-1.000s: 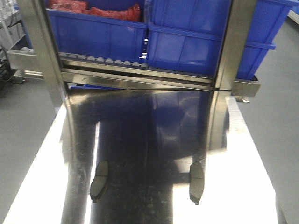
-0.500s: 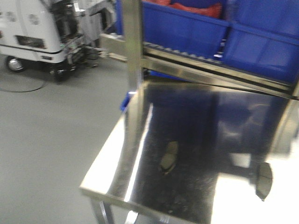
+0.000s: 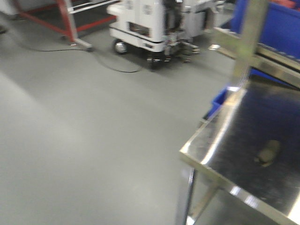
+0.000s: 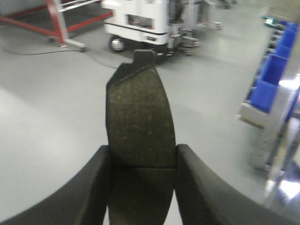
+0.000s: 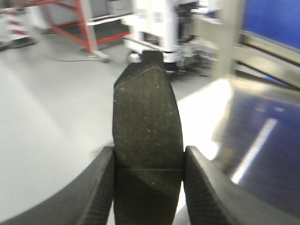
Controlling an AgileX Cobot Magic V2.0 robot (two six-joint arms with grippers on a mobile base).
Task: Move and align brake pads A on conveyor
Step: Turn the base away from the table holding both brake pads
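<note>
Left gripper (image 4: 142,157): closed on a brake pad (image 4: 139,112). The two dark fingers (image 4: 96,183) clamp its long edges near mid-length. The upper part of the pad stands out beyond the jaws toward 12 o'clock, friction face to the camera.

Right gripper (image 5: 148,161): closed the same way on a second pad (image 5: 146,112). It grips the side edges around the thin cross groove, and the backing-plate tab points to 12 o'clock.

Third pad (image 3: 268,152): lies flat on the steel table (image 3: 225,145), at about 4 o'clock in the front view and well in from the near rim. No fourth pad is visible.

Surroundings: a white cart (image 3: 140,23) stands at 12 o'clock and a red frame (image 3: 70,23) at 11 o'clock on the grey floor. The conveyor cannot be made out with certainty in any view.

Handling assessment: the pads look rigid and dense for their size. The gritty face should give good friction, and the plate edges are firm enough to pinch hard. The present hold is near the middle of each pad, but the overhanging length could pivot in the jaws if swung sharply. The slight curve means a pad may rock when set down, so it should be lowered flat.
</note>
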